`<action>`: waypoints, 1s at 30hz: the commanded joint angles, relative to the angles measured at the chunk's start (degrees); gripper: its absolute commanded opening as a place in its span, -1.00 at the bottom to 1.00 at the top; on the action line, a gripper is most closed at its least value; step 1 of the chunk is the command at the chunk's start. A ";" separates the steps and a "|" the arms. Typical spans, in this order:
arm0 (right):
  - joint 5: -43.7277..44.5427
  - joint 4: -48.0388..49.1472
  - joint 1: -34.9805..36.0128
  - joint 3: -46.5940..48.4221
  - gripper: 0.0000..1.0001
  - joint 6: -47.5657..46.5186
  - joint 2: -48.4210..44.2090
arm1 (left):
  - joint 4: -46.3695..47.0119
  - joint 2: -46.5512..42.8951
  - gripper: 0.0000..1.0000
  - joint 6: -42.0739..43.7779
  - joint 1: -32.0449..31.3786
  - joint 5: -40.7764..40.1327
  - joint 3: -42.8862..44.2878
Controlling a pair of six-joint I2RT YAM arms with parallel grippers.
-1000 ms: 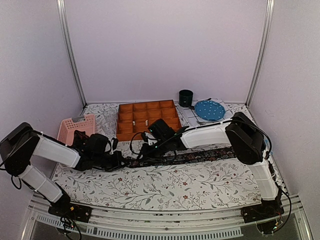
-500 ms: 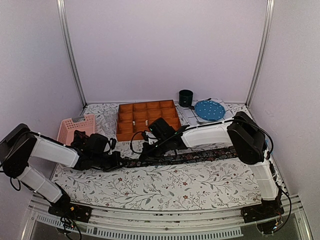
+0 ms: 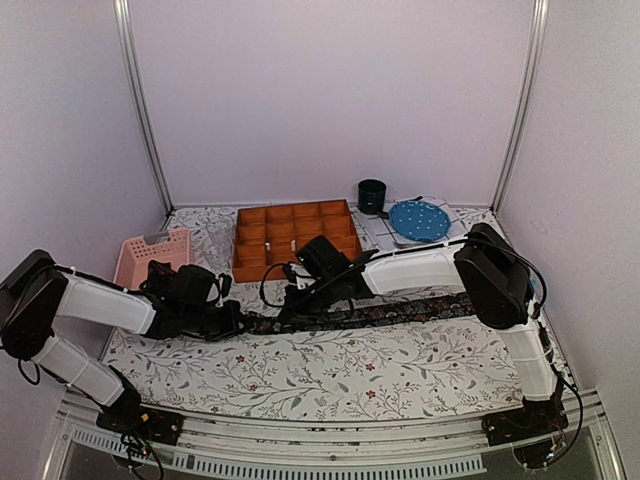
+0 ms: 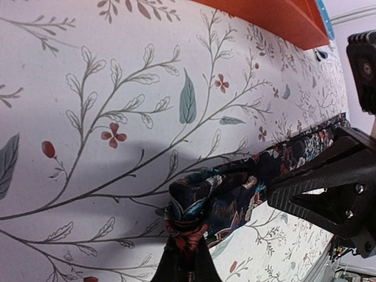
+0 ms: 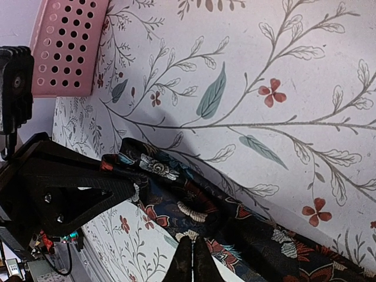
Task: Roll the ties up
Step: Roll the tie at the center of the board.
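Floral table [image 3: 330, 375], tie [image 3: 400, 312] (end bunched), left fingers [image 4: 176, 267], right fingers [image 5: 185, 264] pinching it

The tie [image 3: 380, 312] is near-black, strewn with small red, cream and blue-green flowers. The tabletop [image 3: 330, 375] is white, printed with thin grey branches, teal leaves and little red blossoms and berries. The tray [image 3: 296, 238] is orange; the basket [image 3: 152, 255] is pale pink, dotted with rows of round holes. The plate [image 3: 418, 219] is blue with pale specks; the cup [image 3: 372, 196] is dark. The left arm [image 3: 100, 300] and right arm [image 3: 415, 268] have white shells and black joints. The left claw [image 4: 185, 258] and right claw [image 5: 192, 258] are black. The walls [image 3: 330, 100] are pale lilac
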 commanded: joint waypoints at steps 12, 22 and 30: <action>-0.38 -1.04 0.02 2.04 -1.00 0.78 7.82 | -4.10 -2.79 -1.00 1.84 -1.07 -2.24 2.70; -2.22 0.88 -0.21 1.02 -1.00 1.56 8.50 | -8.54 -4.89 -1.00 3.73 -3.63 -5.32 6.14; -3.64 3.42 -0.54 1.02 -1.00 2.94 8.61 | -13.66 0.14 -1.00 6.17 -10.02 -9.81 13.59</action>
